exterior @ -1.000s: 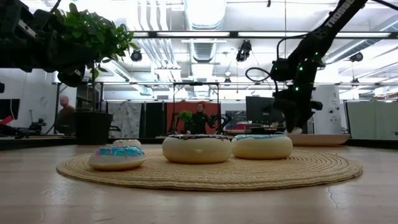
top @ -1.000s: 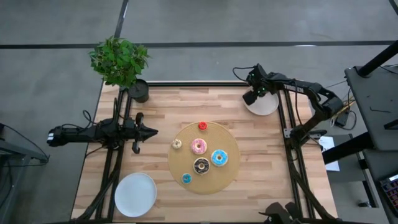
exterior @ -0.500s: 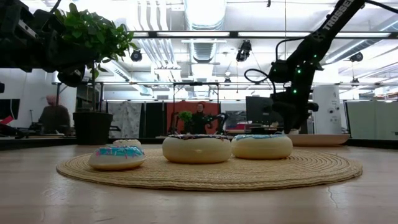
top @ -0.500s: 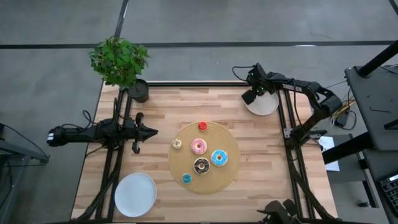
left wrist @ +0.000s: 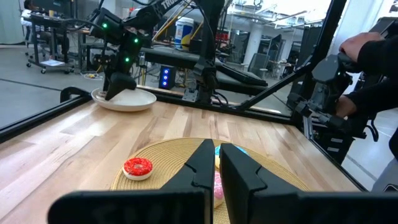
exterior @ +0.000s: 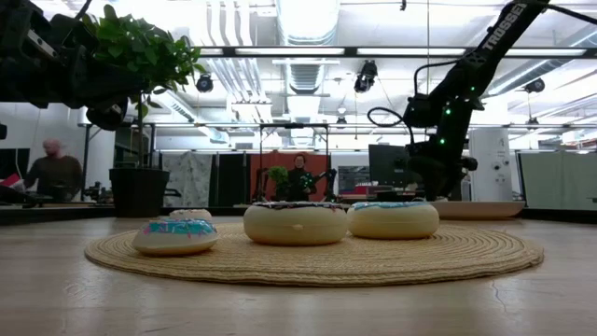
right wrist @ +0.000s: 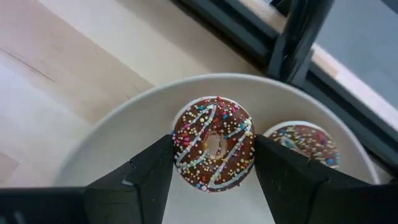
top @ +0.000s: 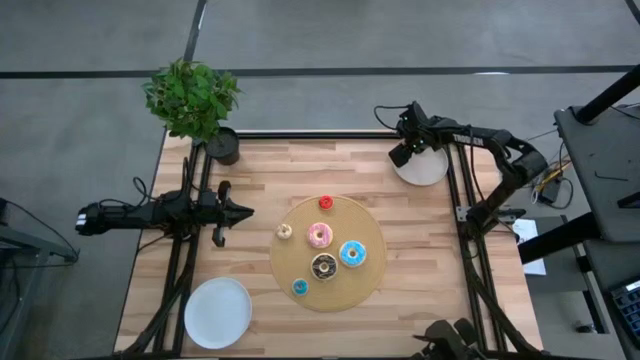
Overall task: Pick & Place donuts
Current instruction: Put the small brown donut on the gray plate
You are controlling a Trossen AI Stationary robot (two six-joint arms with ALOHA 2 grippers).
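Observation:
My right gripper (right wrist: 213, 171) hangs over the white plate (right wrist: 112, 149) at the table's far right and is shut on a chocolate donut with sprinkles (right wrist: 213, 151). A second chocolate donut (right wrist: 303, 143) lies on that plate. On the round woven mat (top: 372, 270) lie several donuts: red (top: 325, 203), cream (top: 284, 231), pink (top: 319, 236), blue (top: 352, 253), chocolate (top: 323, 266) and a small light blue one (top: 300, 287). My left gripper (left wrist: 214, 168) waits shut at the table's left, pointing level toward the mat. My right gripper pinches the chocolate donut's outer rim (right wrist: 177, 152) between its two fingers, one on each side. The fingers slant steeply down from above. The donut lies flat, icing up, over the plate; whether its underside rests on the plate I cannot tell.
A second white plate (top: 218, 312) sits at the near left corner. A potted plant (top: 192, 100) stands at the far left corner. Dark frame rails (top: 460, 190) run along the table's right and far edges beside the plate. People move about in the room behind.

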